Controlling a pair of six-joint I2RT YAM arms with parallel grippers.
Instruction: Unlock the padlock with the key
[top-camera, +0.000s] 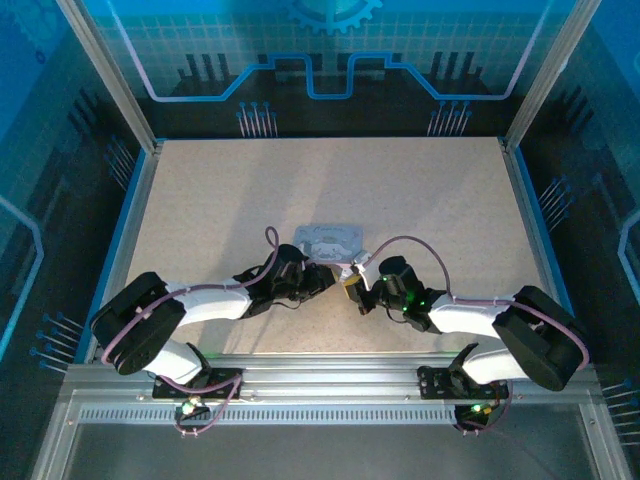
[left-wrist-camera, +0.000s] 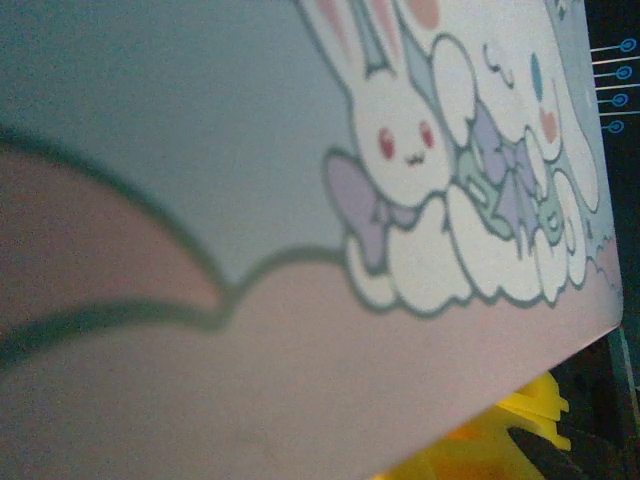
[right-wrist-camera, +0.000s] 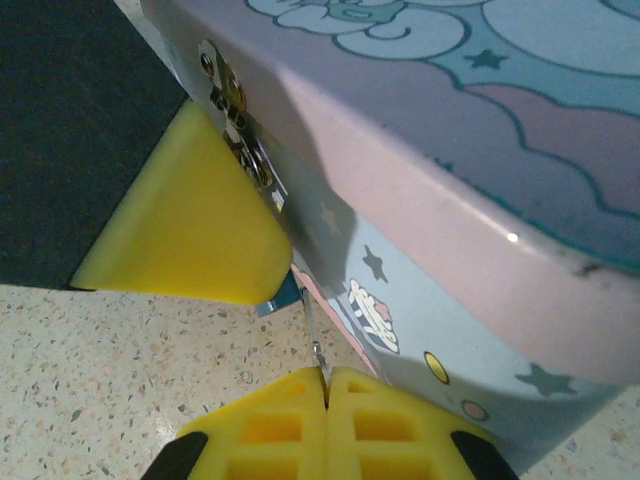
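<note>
From the top camera, the tin (top-camera: 325, 240) lay on the surface (top-camera: 420, 190) near its middle. Both arms met at the near edge of the tin, the left fingers (top-camera: 318, 280) at about 7 o'clock of it and the right fingers (top-camera: 352, 283) at about 5 o'clock. At this size I could not find the padlock or the key, and I could not tell whether the left fingers were clenched or released.

From the left wrist camera, the printed lid of the tin stood very close before the lens, with a rabbit drawing (left-wrist-camera: 400, 140) toward 1 o'clock. A yellow pad (left-wrist-camera: 500, 435) showed below the lid's edge at 5 o'clock; I could not say whose it was.

From the right wrist camera, the right fingers were clenched at 6 o'clock, pinching the key (right-wrist-camera: 313, 335). Its long axis ran from the pads up toward 11 o'clock. Its tip reached a small blue piece (right-wrist-camera: 281, 299) at the foot of the tin's side wall. Further along that line a metal hasp (right-wrist-camera: 232, 105) sat on the wall, and a yellow wedge (right-wrist-camera: 190, 230) touched the wall just beside it.

I could not make out the padlock. I judged that it hung by the hasp, hidden behind the wedge. The right arm was therefore the nearer one, and the coming move depended on keeping the key on that 11 o'clock line. The lid lay down on the tin's body, so whatever was inside stayed hidden.
</note>
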